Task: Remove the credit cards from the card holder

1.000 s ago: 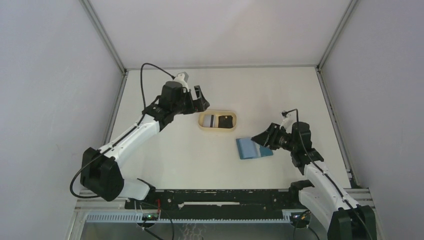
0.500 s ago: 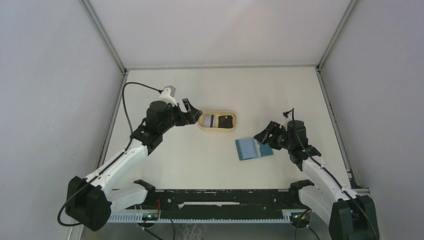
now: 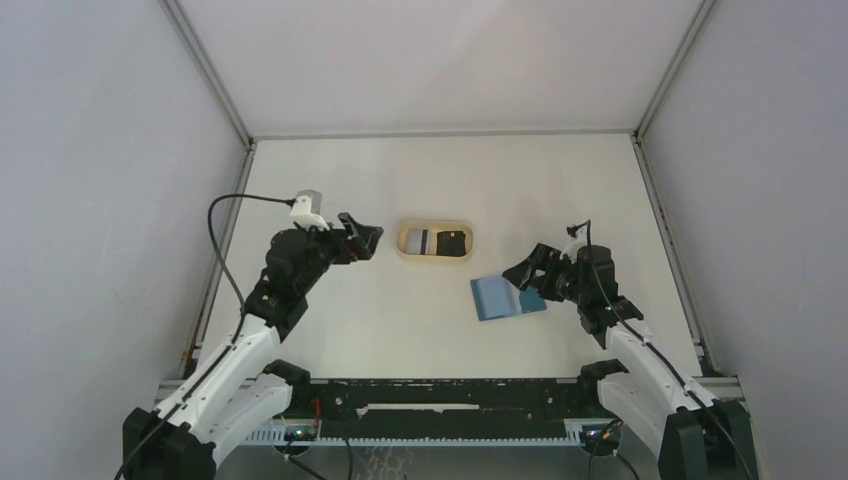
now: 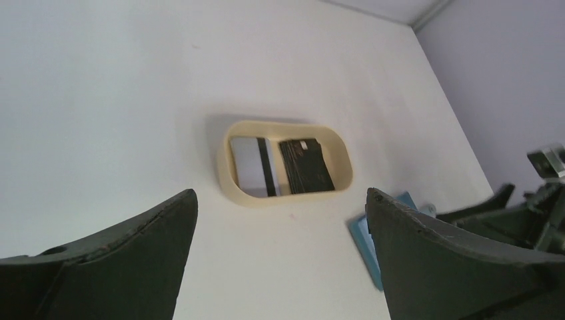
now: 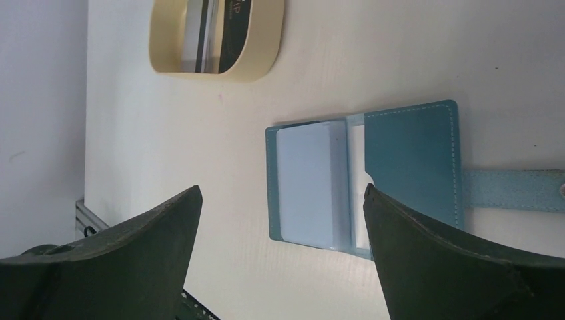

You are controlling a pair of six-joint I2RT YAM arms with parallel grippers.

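Credit cards [image 4: 305, 165] sit side by side in the tan oval tray [image 4: 286, 123], just ahead of my left hand [image 4: 281, 193], which is spread wide and holding nothing. Card holder [image 5: 363, 177] lies open on the desk [image 3: 400, 320], right under my right hand [image 5: 281, 190], also wide open and empty.

Two arms, left arm [image 3: 238, 352] and right arm [image 3: 645, 362]: white tubular links between bulky black joints. Above the black base rail [image 3: 450, 392], thin black cable [image 3: 212, 225] looped to a grey wrist camera [image 3: 307, 203]. Dark matte wedge-shaped fingers [image 4: 126, 267], edges slightly rough.
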